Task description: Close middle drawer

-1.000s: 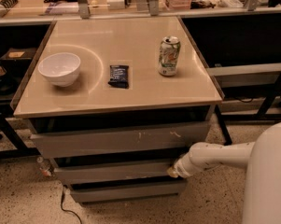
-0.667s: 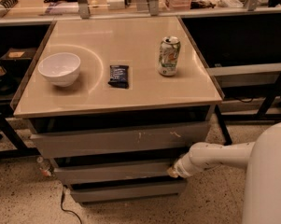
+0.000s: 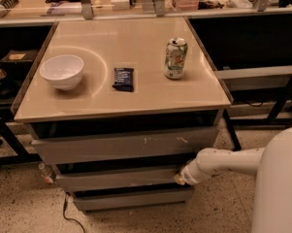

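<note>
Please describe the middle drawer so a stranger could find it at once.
Under the beige cabinet top are three grey drawer fronts. The middle drawer is the second one, with the gripper at its right end. Its front is plain, unlike the scratched front above and narrower front below.

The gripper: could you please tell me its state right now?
Gripper: at the right end of the middle drawer front; open or closed cannot be told.
</note>
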You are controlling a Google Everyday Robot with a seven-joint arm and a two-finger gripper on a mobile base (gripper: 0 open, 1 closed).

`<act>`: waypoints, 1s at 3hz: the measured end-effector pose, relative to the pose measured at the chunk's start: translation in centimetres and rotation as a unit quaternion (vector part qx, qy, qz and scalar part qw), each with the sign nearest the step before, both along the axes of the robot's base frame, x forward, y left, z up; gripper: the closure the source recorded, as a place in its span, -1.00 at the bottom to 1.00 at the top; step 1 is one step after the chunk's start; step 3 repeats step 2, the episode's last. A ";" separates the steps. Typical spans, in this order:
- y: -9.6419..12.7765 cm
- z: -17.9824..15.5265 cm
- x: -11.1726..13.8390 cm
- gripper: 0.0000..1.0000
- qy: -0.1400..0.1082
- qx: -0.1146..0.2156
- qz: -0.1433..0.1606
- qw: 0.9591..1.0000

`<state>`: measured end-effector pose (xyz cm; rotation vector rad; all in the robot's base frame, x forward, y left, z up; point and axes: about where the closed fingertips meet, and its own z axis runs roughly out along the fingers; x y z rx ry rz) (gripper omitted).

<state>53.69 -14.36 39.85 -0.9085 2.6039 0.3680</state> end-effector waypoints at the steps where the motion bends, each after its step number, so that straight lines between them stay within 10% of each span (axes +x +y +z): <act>1: 0.0 0.0 0.0 -0.84 0.000 0.000 0.000 1.000; 3: 0.0 0.0 0.0 -1.00 0.000 0.000 0.000 1.000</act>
